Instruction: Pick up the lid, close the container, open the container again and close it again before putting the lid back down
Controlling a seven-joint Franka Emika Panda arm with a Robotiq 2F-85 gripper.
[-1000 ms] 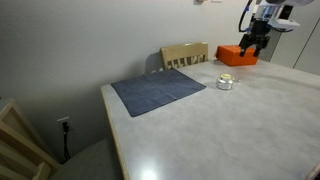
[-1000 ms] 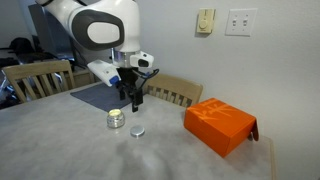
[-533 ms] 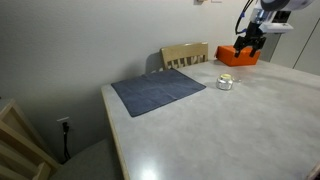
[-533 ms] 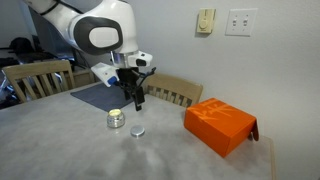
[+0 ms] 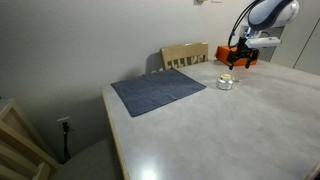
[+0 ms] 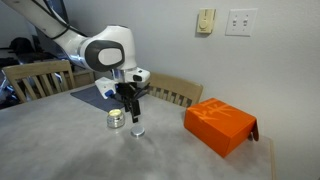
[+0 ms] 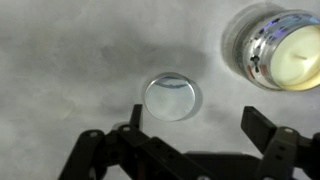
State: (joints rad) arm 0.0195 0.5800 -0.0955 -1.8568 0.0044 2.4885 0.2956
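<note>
Pale grey tabletop (image 6: 60, 150) against a plain wall, the pincer spread wide and low over the lid.

Running left to right in an exterior view: a wooden chair (image 6: 35, 78) stands at the table's far edge. Next comes the container (image 6: 116, 119), upright and uncovered. The gripper (image 6: 133, 117) points straight down just beside it. The lid (image 6: 137, 131) lies flat on the table under the gripper, close to the container but apart from it. The orange box (image 6: 220, 123) sits well apart on the right. In the wrist view the lid (image 7: 171, 97) lies between the two fingers (image 7: 135, 118), nearer the left-hand one. The gripper (image 7: 195, 125) holds nothing, and neither finger touches the lid. The container (image 7: 280, 48) shows its yellowish inside at the upper right. A dark mat (image 5: 158, 92) lies further along the table.
</note>
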